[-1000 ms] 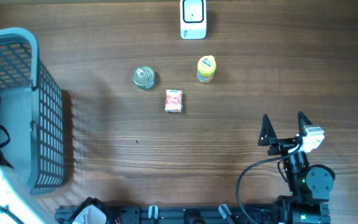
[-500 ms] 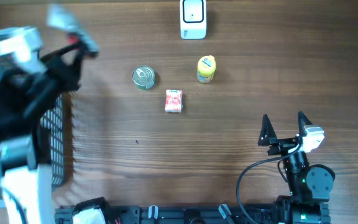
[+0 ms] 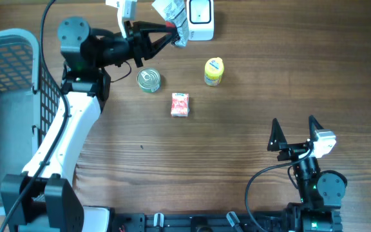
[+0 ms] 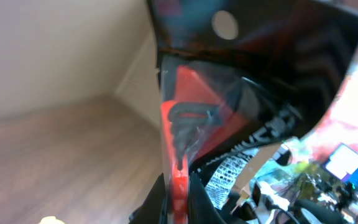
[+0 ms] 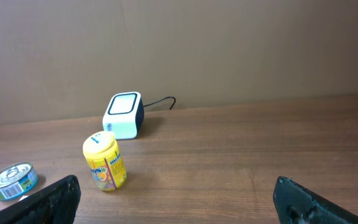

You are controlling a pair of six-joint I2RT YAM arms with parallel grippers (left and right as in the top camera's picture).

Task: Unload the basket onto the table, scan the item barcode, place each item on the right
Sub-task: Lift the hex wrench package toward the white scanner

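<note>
The packet (image 3: 172, 13) is a thin foil pouch, so I judge it to be light, soft and easy to crumple, and its surface is probably slippery. The best hold would be at a flat edge seam, away from the barcode (image 4: 227, 177), so that the code stays smooth and uncovered. From above the packet looks silver and wrinkled. In the left wrist view it shows red print and a white patch with black lines. It is held in the air at the far edge of the table (image 3: 237, 161), well above the scanner's level; they do not touch. The left gripper (image 3: 170, 29) has its fingers pinched on the packet. The right gripper (image 3: 294, 125) rests near the front right corner, fingers spread wide, holding nothing.
</note>
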